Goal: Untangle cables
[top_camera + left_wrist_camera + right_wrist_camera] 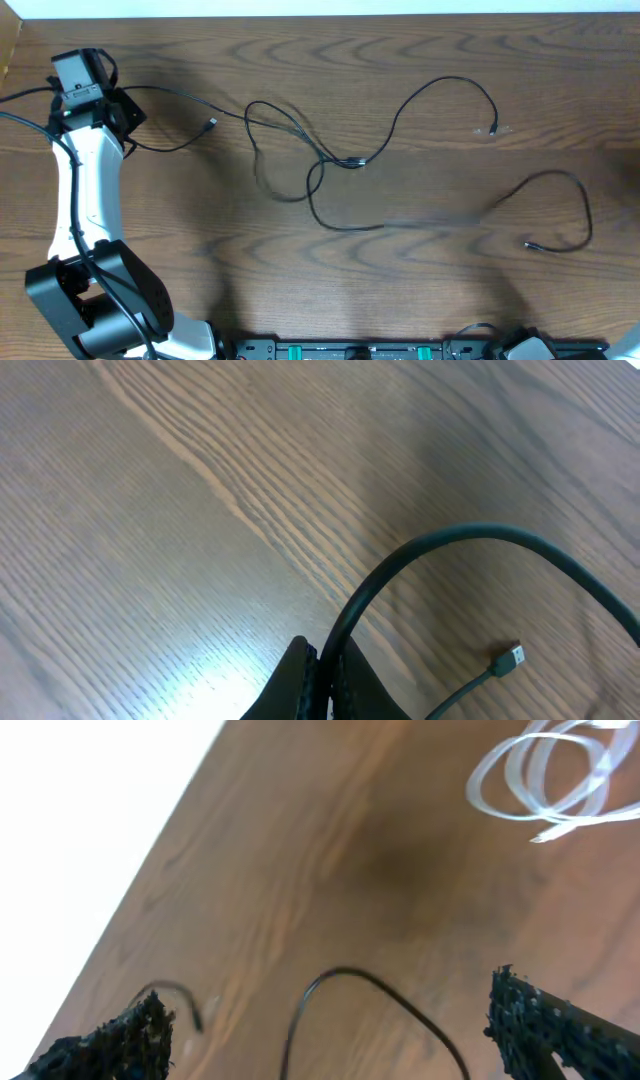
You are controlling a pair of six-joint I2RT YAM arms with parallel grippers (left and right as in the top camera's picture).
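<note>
Left pincer [322, 678] clamped on one black cable [450, 540], right pincer [328, 992] apart, I'd tug slowly away from that knot [345, 160]

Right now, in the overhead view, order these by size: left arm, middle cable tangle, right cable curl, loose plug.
1. left arm
2. middle cable tangle
3. right cable curl, much smaller than the tangle, so it is not a close call
4. loose plug, clearly the smallest

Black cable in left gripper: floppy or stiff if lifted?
Probably floppy: the black cable bends in a loose arc out of the left gripper. Thin, so likely light. It seems to join the tangle, so may tug that along.
</note>
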